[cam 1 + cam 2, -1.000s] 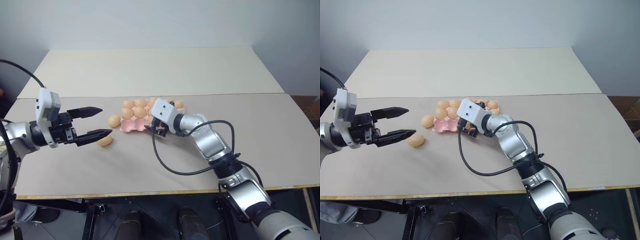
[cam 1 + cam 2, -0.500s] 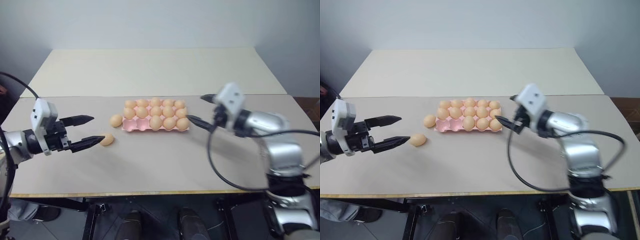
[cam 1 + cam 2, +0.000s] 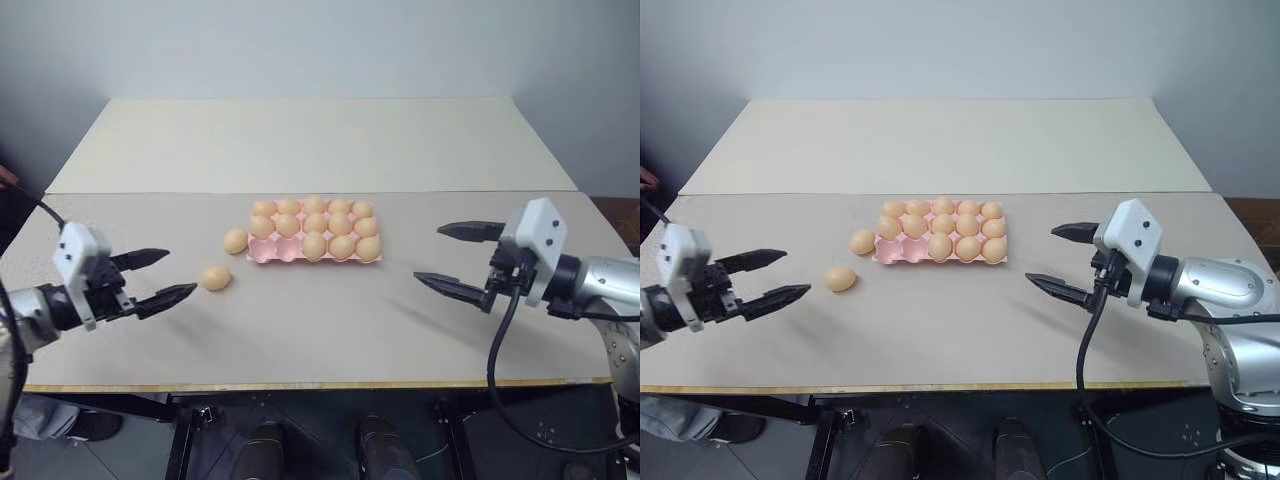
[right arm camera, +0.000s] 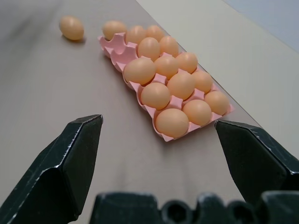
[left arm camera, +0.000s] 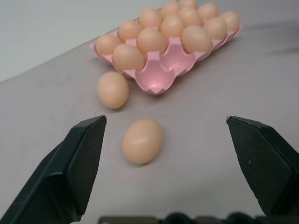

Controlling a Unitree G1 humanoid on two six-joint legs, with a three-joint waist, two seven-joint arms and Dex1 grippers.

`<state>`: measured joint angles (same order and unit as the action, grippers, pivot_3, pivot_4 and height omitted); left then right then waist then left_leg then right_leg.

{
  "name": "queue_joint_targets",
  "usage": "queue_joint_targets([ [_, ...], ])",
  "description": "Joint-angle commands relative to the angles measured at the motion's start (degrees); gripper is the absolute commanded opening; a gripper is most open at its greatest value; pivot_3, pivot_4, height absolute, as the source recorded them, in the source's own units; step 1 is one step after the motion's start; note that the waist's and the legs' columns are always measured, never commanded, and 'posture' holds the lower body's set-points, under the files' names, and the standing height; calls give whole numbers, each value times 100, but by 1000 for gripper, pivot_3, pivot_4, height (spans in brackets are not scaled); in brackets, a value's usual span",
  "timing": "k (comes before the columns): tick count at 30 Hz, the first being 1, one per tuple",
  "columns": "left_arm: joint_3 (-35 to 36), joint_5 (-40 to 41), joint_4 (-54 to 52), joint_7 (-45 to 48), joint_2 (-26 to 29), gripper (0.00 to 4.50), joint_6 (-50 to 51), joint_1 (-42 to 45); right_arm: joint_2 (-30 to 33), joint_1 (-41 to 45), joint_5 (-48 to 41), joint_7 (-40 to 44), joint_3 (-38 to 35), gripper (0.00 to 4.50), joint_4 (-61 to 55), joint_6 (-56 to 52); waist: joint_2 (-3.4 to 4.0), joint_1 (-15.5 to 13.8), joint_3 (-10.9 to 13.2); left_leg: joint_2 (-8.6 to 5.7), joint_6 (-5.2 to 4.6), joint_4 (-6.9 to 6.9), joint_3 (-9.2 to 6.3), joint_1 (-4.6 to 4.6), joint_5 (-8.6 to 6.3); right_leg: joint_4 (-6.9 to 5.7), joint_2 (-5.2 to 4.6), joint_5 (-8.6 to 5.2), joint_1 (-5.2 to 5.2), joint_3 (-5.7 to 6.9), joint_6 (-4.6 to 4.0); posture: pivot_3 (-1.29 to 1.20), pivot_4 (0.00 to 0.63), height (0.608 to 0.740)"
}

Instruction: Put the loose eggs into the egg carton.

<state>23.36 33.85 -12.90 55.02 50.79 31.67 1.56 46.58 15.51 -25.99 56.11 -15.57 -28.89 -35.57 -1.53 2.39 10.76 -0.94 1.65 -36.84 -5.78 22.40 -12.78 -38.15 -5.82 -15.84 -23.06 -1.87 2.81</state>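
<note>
carton: a flat, lidless pale pink moulded egg tray [image 3: 262, 253], three rows by five, lying flat near the middle of the table, its long side running left to right.
filled cups: thirteen smooth pale orange-tan eggs [image 3: 314, 246] sit in the cups.
open cups: two cups [image 5: 166, 60] in the near row, at its left end, are bare pink.
loose egg, far: a plain oval tan egg [image 3: 235, 241] lies on the table just beside the tray's left edge.
loose egg, near: a like egg [image 3: 216, 278] lies on its side, left of and nearer than the tray, apart from it.
</note>
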Motion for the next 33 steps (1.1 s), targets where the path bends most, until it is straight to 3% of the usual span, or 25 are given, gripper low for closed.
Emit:
queue_joint_targets([
  [1,-320,-12,-470,-906,-315,4500,694,122,153,6,-246,-138,-272,4487,-248,-64,-2,-9,-1,-1,0,0,0,0,0,1,-2,1,1,0,1,0,150,740],
  [9,-954,-702,-279,-2554,-1421,4500,877,801,247,140,-539,-490,-313,4487,-332,-254,-9,-30,-5,-3,1,-3,1,-2,0,1,-1,5,4,-1,5,0,150,740],
  [18,-1598,-1132,430,-2489,-1593,4500,838,1353,271,85,-628,-736,-290,4487,-456,-183,-9,-35,-5,-6,1,-3,1,0,1,2,-2,6,3,-1,5,0,150,740],
  [21,-1717,-1212,648,-2339,-1583,3996,769,1484,245,67,-624,-860,-335,4500,-507,-198,-9,-36,-5,-6,0,-3,1,2,0,3,-2,6,2,-1,5,0,150,740],
  [24,-1686,-1266,748,-2273,-1554,3032,671,1535,245,12,-632,-978,-395,4500,-557,-200,-10,-35,-5,-6,1,-3,1,1,1,3,-2,6,3,-1,5,0,150,740],
  [29,-1437,-1120,451,-1965,-1280,3032,655,1485,275,-153,-655,-1123,-485,4500,-635,-160,-10,-32,-5,-6,1,-3,1,1,1,2,-2,6,2,-1,5,0,150,740],
  [33,-1161,-454,-174,-1807,-1282,3032,1140,1734,275,-212,-655,-1235,-482,4500,-681,-150,-10,-39,-5,-6,1,-4,1,3,0,3,-3,6,2,-1,5,0,150,740],
])
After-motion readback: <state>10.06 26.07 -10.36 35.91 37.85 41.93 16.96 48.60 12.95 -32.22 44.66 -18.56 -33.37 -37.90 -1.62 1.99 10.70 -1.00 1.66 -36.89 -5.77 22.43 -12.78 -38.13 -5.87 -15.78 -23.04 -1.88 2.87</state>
